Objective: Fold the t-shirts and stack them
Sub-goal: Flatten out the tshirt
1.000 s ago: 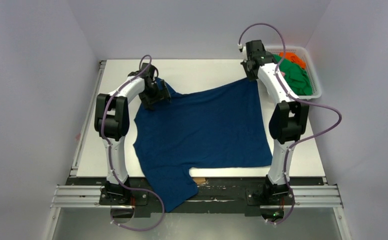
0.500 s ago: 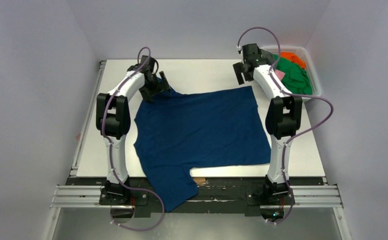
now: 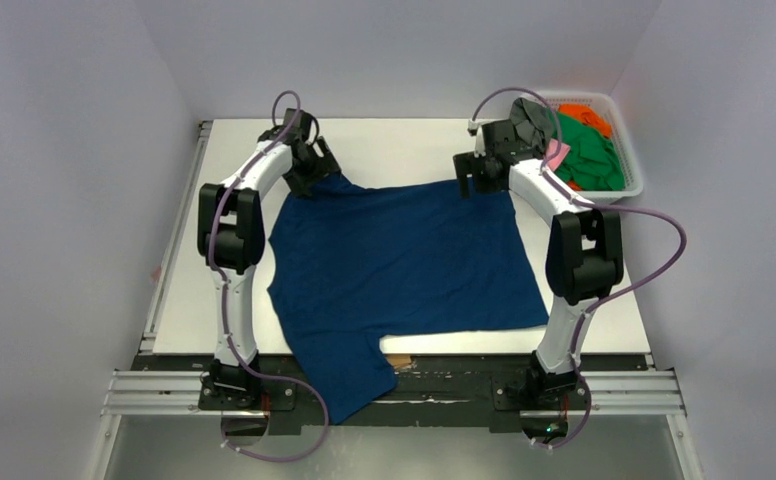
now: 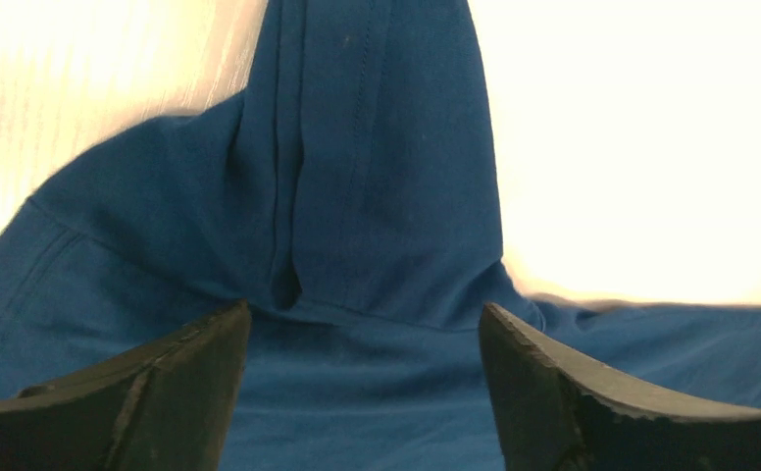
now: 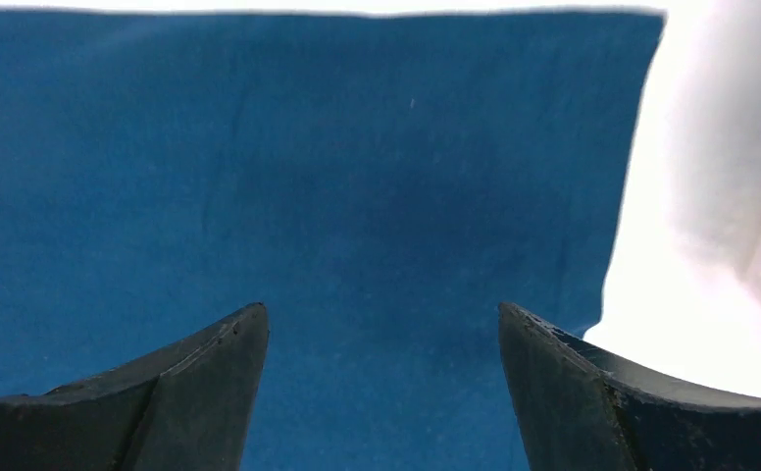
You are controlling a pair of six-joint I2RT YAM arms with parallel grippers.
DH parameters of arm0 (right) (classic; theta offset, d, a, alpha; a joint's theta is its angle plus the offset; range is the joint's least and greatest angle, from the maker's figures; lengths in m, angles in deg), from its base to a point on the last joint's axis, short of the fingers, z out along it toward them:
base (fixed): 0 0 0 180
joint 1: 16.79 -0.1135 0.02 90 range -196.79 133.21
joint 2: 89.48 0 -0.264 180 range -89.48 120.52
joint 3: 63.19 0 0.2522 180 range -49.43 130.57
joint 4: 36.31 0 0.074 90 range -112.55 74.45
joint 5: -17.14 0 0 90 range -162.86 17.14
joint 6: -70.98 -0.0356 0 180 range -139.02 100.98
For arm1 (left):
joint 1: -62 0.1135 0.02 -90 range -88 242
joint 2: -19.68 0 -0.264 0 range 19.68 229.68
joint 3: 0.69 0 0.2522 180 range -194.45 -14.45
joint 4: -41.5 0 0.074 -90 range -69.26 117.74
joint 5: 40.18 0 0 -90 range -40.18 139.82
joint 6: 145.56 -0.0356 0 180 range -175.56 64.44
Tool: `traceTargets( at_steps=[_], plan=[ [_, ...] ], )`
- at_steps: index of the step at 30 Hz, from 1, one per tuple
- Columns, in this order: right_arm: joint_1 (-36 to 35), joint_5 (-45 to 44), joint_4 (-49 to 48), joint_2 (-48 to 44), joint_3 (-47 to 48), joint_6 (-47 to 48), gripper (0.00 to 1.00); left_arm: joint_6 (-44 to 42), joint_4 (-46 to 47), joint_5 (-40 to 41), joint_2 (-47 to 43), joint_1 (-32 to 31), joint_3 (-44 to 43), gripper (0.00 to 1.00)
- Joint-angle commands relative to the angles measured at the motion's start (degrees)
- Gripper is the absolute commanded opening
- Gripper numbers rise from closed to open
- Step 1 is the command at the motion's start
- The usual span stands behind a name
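A large navy blue t-shirt (image 3: 404, 260) lies spread on the white table (image 3: 394, 145), one sleeve (image 3: 349, 385) hanging over the near edge. My left gripper (image 3: 316, 165) hovers at the shirt's far left corner, open. In the left wrist view a bunched, hemmed fold of the shirt (image 4: 377, 196) lies just beyond the left gripper (image 4: 365, 314), not pinched. My right gripper (image 3: 469, 175) is at the far right corner, open. In the right wrist view the right gripper (image 5: 381, 312) is over flat navy cloth (image 5: 308, 167) near its edge.
A white mesh basket (image 3: 632, 160) stands at the far right of the table, holding green (image 3: 592, 155), orange (image 3: 589, 115), pink (image 3: 556, 156) and grey (image 3: 534, 118) t-shirts. The bare table shows on the left (image 3: 224, 210) and beyond the shirt.
My right gripper opened and let go of the shirt's far right corner, which dropped flat, then swung left and down over it. My left gripper edged toward the far corner.
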Motion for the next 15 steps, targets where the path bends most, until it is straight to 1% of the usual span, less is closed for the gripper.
traceTargets(
  at_steps=[1,4,11,13,14,15],
  plan=[
    [0.0,3.0,-0.9,-1.3,-2.5,-3.5,0.83,5.0,3.8,0.8,1.0,0.2,-1.0,0.68],
    [0.0,1.3,0.5,-1.0,-2.7,-3.0,0.82,6.8,4.1,1.2,1.4,0.2,-1.0,0.56],
    [0.0,0.9,1.0,-0.6,-3.5,-3.1,0.80,8.1,4.4,1.3,2.3,0.2,-1.6,0.35],
    [0.0,0.6,1.2,-0.2,-3.6,-3.1,0.80,8.0,4.3,1.3,2.7,0.2,-2.3,0.25],
    [0.0,0.3,1.4,-0.1,-3.5,-3.0,0.80,7.8,4.2,1.2,3.0,0.2,-2.7,0.18],
    [0.0,0.0,1.6,0.0,-3.5,-2.9,0.80,7.7,4.0,1.1,3.3,0.2,-3.2,0.08]
  ],
)
